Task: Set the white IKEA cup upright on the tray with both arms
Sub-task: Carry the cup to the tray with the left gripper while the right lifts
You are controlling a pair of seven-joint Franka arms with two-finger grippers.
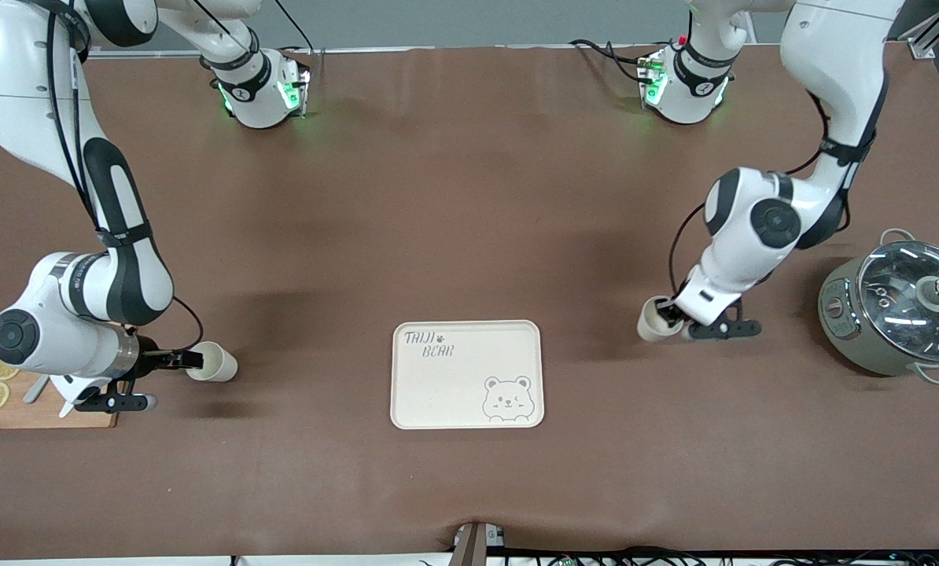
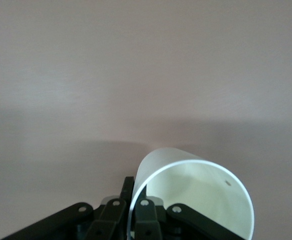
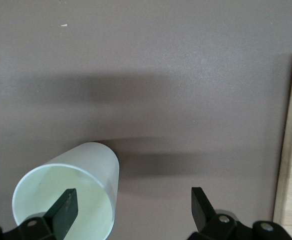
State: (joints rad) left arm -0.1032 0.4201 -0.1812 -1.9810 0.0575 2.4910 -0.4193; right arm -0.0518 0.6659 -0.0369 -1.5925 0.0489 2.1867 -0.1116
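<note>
The cream tray (image 1: pixel 438 401) with the bear drawing lies near the table's middle, with nothing on it. One white cup (image 1: pixel 216 364) stands upright toward the right arm's end. My right gripper (image 1: pixel 180 360) is open at its mouth. In the right wrist view one finger (image 3: pixel 65 210) is inside the cup (image 3: pixel 93 165) and the other is well clear of it. A second white cup (image 1: pixel 652 322) is tilted toward the left arm's end. My left gripper (image 1: pixel 668 314) is shut on its rim (image 2: pixel 186 167), with one finger inside and one outside.
A wooden cutting board (image 1: pixel 13 413) with lemon slices lies under the right arm's wrist, and its edge shows in the right wrist view (image 3: pixel 288 150). A grey-green pot with a glass lid (image 1: pixel 898 314) stands at the left arm's end.
</note>
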